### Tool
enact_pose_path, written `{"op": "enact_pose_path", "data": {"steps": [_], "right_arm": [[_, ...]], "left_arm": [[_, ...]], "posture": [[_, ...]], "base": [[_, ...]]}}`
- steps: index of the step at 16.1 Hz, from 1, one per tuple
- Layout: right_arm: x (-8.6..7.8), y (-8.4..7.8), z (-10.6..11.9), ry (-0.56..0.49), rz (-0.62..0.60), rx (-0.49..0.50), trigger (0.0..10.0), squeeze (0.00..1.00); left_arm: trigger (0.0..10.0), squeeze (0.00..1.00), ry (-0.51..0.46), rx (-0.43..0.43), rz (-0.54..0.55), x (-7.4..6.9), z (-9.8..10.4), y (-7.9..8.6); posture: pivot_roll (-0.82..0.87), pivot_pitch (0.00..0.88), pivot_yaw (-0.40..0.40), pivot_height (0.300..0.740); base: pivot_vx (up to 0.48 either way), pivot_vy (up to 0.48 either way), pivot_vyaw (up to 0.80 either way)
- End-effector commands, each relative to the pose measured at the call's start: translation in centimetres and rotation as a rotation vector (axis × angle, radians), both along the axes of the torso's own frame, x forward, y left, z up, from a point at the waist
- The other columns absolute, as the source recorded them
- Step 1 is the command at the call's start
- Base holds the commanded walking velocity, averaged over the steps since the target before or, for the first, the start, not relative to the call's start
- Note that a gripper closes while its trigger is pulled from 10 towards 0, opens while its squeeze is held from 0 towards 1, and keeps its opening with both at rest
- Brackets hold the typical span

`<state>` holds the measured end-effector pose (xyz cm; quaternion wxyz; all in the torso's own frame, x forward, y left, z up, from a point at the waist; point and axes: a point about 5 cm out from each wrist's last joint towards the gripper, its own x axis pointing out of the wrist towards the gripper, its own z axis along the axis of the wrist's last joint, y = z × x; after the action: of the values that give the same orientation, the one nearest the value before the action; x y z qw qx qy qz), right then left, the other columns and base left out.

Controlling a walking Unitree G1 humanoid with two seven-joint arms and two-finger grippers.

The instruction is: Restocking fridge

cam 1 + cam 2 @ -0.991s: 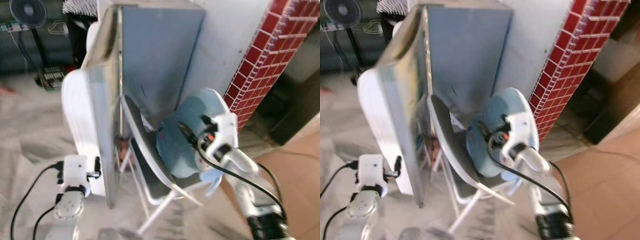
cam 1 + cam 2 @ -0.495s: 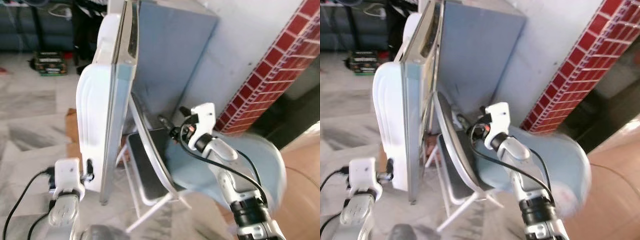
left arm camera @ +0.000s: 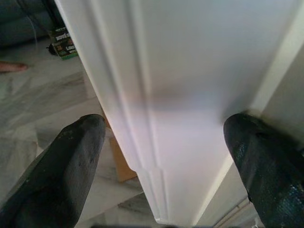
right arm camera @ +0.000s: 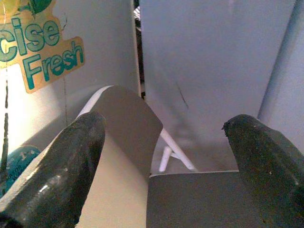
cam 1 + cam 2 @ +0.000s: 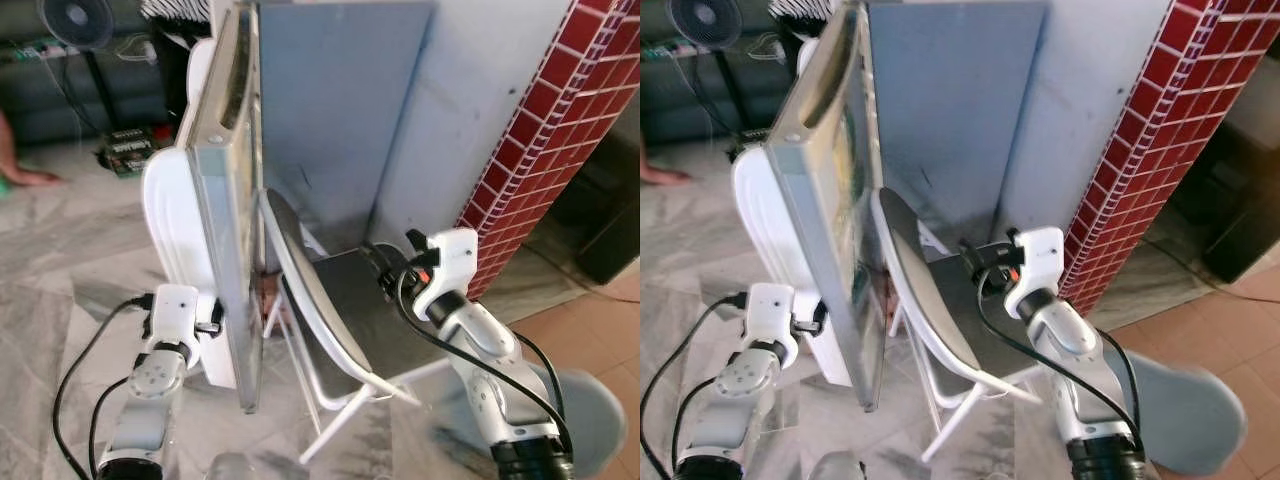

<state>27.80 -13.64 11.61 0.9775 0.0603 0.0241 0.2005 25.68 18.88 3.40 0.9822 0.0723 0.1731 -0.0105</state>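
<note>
Marble floor point(image 5: 60, 260) stretches out at nine o'clock with a red brick pillar point(image 5: 545, 130) at two o'clock, and dead centre stands the grey fridge point(image 5: 330, 110), its door point(image 5: 225, 190) swung open edge-on toward us. Left gripper point(image 3: 161, 156) sits at seven o'clock with its fingers point(image 3: 61, 166) spread wide on either side of the door's white inner edge, not touching it as far as the wrist view shows. Right gripper point(image 4: 156, 156) reaches in at four o'clock, fingers parted and holding nothing, over the dark seat of a folding chair point(image 5: 340, 320) standing just beside the fridge, while a blue-grey blurred shape point(image 5: 590, 410) lies on the floor at five o'clock.
</note>
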Motion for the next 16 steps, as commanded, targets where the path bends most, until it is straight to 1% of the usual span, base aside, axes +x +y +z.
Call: {"op": "enact_pose_path", "data": {"steps": [1, 2, 3, 4, 5, 6, 8, 9, 10, 11, 12, 13, 14, 15, 16], "right_arm": [[0.0, -0.5, 0.7, -0.032, -0.027, -0.005, 10.0, 0.00], [-0.1, -0.6, 0.7, -0.031, -0.032, -0.005, 10.0, 0.00], [-0.2, -0.7, 0.8, -0.027, -0.033, -0.009, 10.0, 0.00], [-0.3, -0.8, 0.7, -0.025, -0.029, -0.015, 10.0, 0.00], [-0.2, -0.8, 0.8, -0.025, -0.027, -0.017, 10.0, 0.00], [0.0, -0.7, 0.9, -0.027, -0.024, -0.014, 10.0, 0.00], [0.1, -0.2, 1.0, -0.028, -0.005, -0.016, 10.0, 0.00], [0.1, -0.3, 1.0, -0.030, -0.006, -0.019, 10.0, 0.00], [0.1, -0.4, 1.1, -0.030, -0.009, -0.020, 10.0, 0.00], [0.1, -0.4, 1.1, -0.031, -0.009, -0.021, 10.0, 0.00], [0.1, -0.6, 1.2, -0.038, -0.020, -0.027, 10.0, 0.00], [0.1, -0.7, 1.2, -0.038, -0.023, -0.029, 10.0, 0.00], [0.2, -0.8, 1.2, -0.037, -0.022, -0.030, 10.0, 0.00], [0.1, -0.8, 1.3, -0.037, -0.017, -0.031, 10.0, 0.00], [0.0, -0.9, 1.3, -0.034, -0.003, -0.036, 10.0, 0.00]], "left_arm": [[10.0, 0.00, -0.010, -0.060, -0.178, 0.7, 0.5, -3.2], [10.0, 0.00, 0.002, -0.095, -0.236, 0.6, 0.5, -3.8], [10.0, 0.00, 0.024, -0.078, -0.379, 0.3, 0.4, -5.4], [10.0, 0.00, 0.044, -0.082, -0.484, -0.4, 0.4, -6.6], [10.0, 0.00, 0.053, -0.093, -0.559, -1.1, 0.4, -7.4], [10.0, 0.00, 0.095, -0.080, -0.661, -2.3, 0.0, -8.3], [10.0, 0.00, 0.127, -0.047, -0.777, -2.8, 0.0, -9.3], [10.0, 0.00, 0.133, -0.037, -0.839, -3.1, 0.1, -10.0], [10.0, 0.00, 0.129, -0.014, -0.862, -3.0, 0.4, -10.4], [10.0, 0.00, 0.105, 0.001, -0.863, -2.4, 0.7, -10.6], [10.0, 0.00, 0.005, 0.038, -0.727, 0.0, 1.6, -10.2], [10.0, 0.00, 0.002, 0.036, -0.711, 0.3, 1.7, -10.1], [10.0, 0.00, -0.009, 0.047, -0.671, 2.0, 1.9, -9.4], [10.0, 0.00, -0.006, 0.038, -0.669, 2.4, 2.0, -9.4], [10.0, 0.00, -0.042, 0.068, -0.603, 4.0, 2.4, -8.7]], "posture": [[0.04, 0.000, -0.013, 0.740], [0.04, 0.000, -0.013, 0.740], [0.04, 0.007, -0.021, 0.740], [0.05, 0.009, -0.026, 0.740], [0.05, 0.011, -0.029, 0.740], [0.06, 0.017, -0.036, 0.740], [0.06, 0.020, -0.040, 0.740], [0.06, 0.020, -0.041, 0.740], [0.05, 0.019, -0.039, 0.740], [0.05, 0.018, -0.037, 0.740], [0.05, 0.015, -0.038, 0.740], [0.05, 0.012, -0.037, 0.740], [0.05, 0.014, -0.045, 0.740], [0.04, 0.014, -0.045, 0.740], [0.04, 0.010, -0.045, 0.740]], "base": [[0.000, 0.000, 0.00], [0.000, 0.000, 0.00], [0.000, 0.000, 0.00], [0.000, 0.000, 0.00], [0.000, 0.000, 0.00], [0.000, 0.000, 0.00], [0.000, 0.000, 0.00], [0.000, 0.000, 0.00], [0.000, 0.000, 0.00], [0.000, 0.000, 0.00], [0.000, 0.000, 0.00], [0.000, 0.000, 0.00], [0.000, 0.000, 0.00], [0.000, 0.000, 0.00], [0.000, 0.000, 0.00]]}}
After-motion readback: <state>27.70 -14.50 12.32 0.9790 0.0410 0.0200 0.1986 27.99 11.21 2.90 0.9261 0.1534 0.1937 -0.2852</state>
